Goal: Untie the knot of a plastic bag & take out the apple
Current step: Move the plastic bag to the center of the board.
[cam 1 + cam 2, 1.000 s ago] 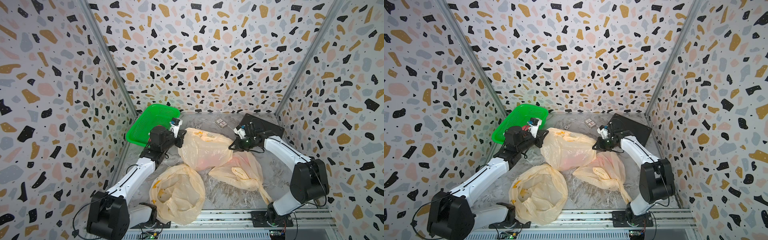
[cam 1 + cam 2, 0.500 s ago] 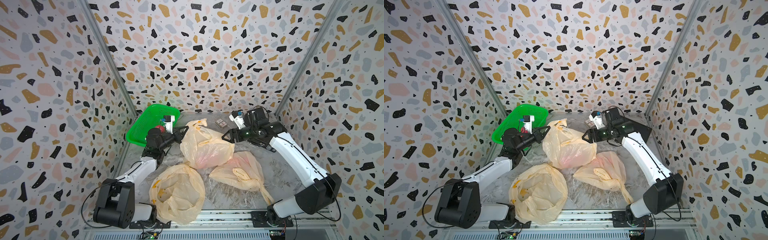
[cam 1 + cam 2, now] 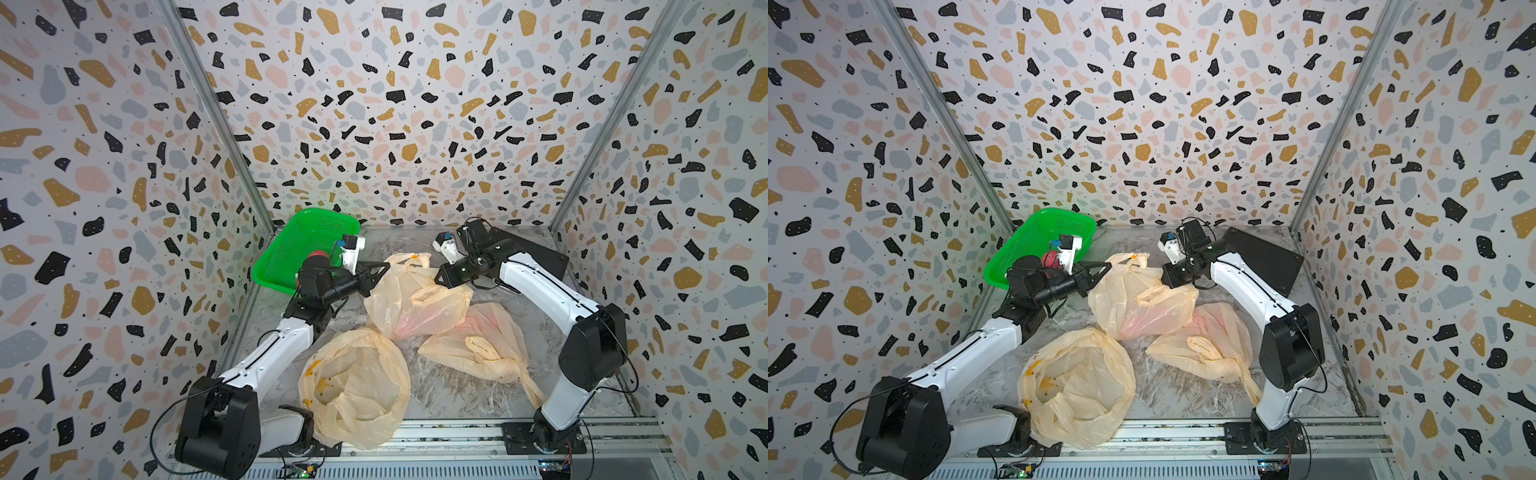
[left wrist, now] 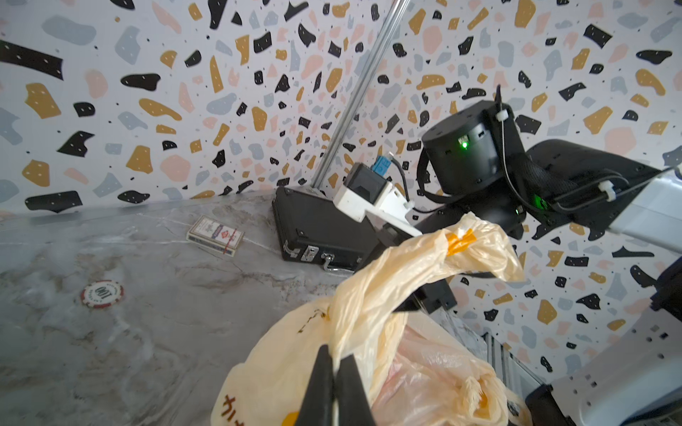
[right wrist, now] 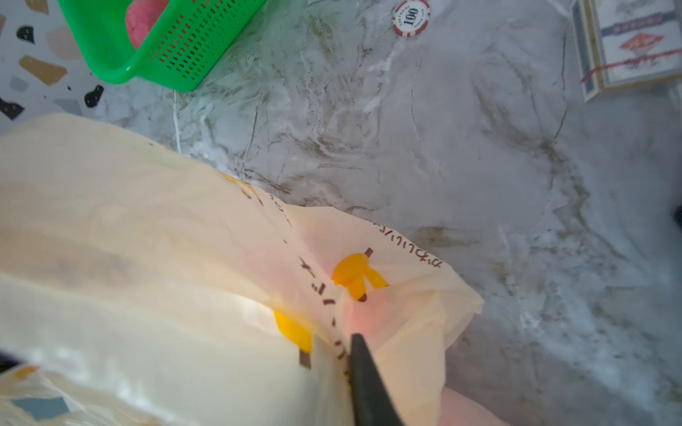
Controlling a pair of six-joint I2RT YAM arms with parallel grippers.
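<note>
Left gripper (image 3: 380,270): clamped tight on the plastic of the middle bag (image 3: 415,299), pinching a fold near its top edge; the wrist view shows the two fingers (image 4: 321,383) pressed together on the film.
Right gripper (image 3: 441,277): not yet shut, just closing on the same bag; its wrist view shows one dark finger (image 5: 363,380) buried in plastic.
Bag: sits mid-table between the two arms, slumped, handle loops loose, no tight knot visible here.
Apple: not clearly visible, only a pinkish-red glow (image 5: 363,317) through the film, so probably inside, low down.
Step in hand: looks like spreading the mouth open, knot apparently undone.
Next move calls for: the right gripper closing on the plastic, the left one letting go to take a new grip.
Also around: green basket (image 3: 303,245) with something red in it, near the left arm; two other bags lie nearer the front.
</note>
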